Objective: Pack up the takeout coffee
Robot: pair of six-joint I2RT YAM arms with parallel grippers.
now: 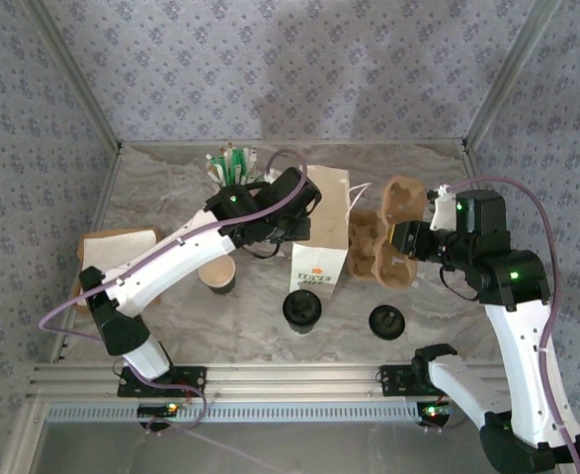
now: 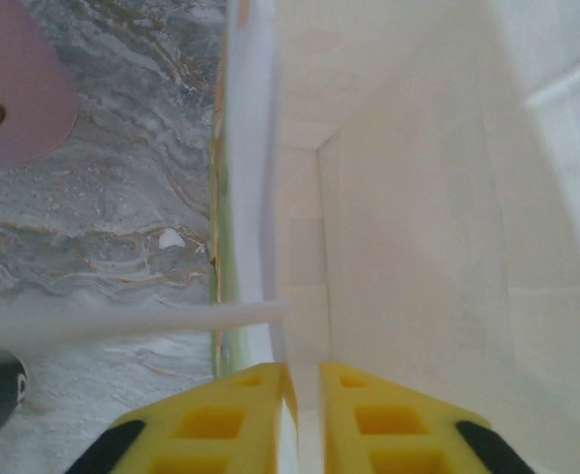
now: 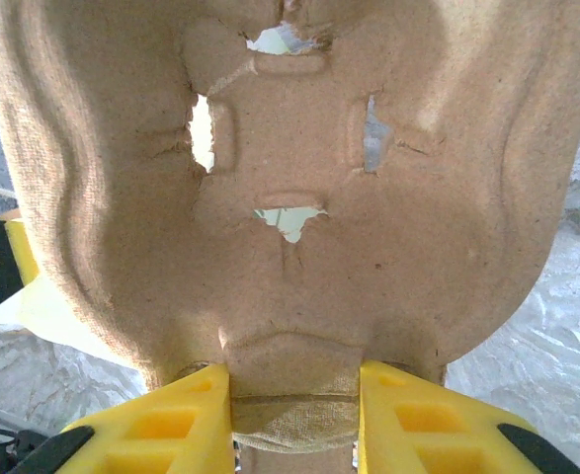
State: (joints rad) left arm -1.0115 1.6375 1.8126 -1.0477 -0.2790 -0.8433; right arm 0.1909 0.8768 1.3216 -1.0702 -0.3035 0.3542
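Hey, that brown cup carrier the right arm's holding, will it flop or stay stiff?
Probably fairly stiff: the cup carrier holds its moulded shape though the right gripper pinches only one edge. Likely light, and tearable, given ragged holes.

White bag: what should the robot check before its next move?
1. White bag open: ok.
2. Left end effector astride the bag's wall: ok; grip firm: cannot tell.
3. Right end effector shut on the cup carrier: ok.
4. Takeout coffee upright, lid on: ok.
5. Takeout coffee in the carrier: not ok, it stands on the table.
6. Unlidded cup has lid: not ok.
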